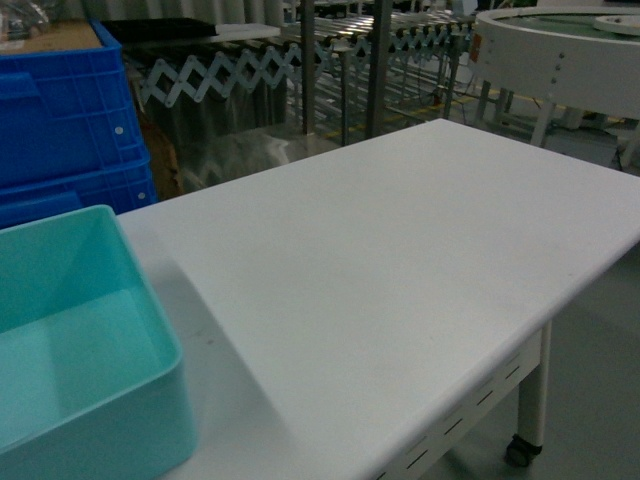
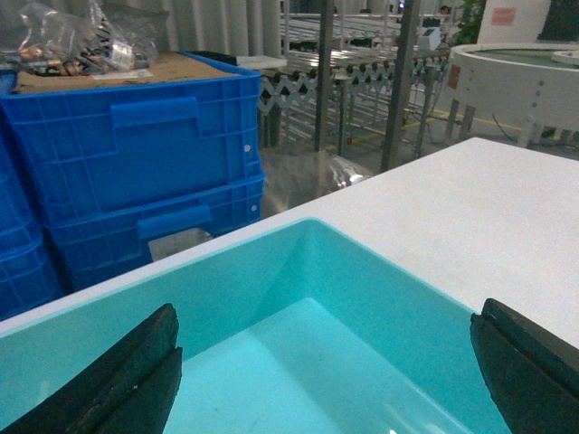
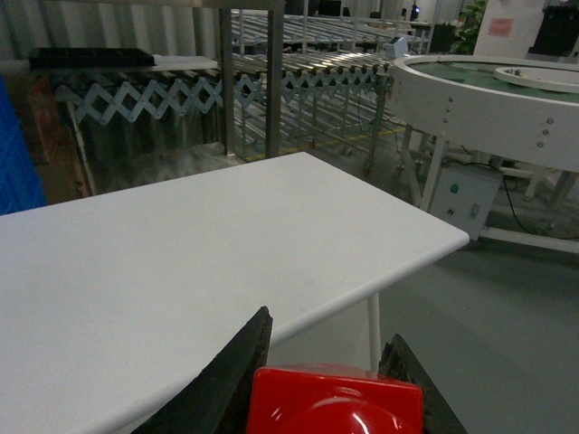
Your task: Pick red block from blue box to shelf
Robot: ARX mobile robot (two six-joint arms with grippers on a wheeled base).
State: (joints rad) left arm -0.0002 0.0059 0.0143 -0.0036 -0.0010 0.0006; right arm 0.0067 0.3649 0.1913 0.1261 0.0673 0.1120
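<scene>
- The right end effector (image 3: 330, 375) is clamping the red block (image 3: 335, 402) between its dark fingers (image 3: 237, 375), beside the near right edge of the white table (image 3: 163, 271).
- The left end effector (image 2: 326, 380) is hanging spread wide over the blue box (image 2: 298, 298) at the table's near left.
- The steel shelf (image 1: 340, 60) is standing far behind the table, beside stacked blue crates (image 1: 65, 110).

I can read no text, brand or number anywhere. A pinkish sign (image 3: 502, 25) hangs on the far wall in my right wrist view, and a small orange label (image 1: 476, 47) sits on the round white conveyor (image 1: 560, 60), both too blurred to read.
</scene>
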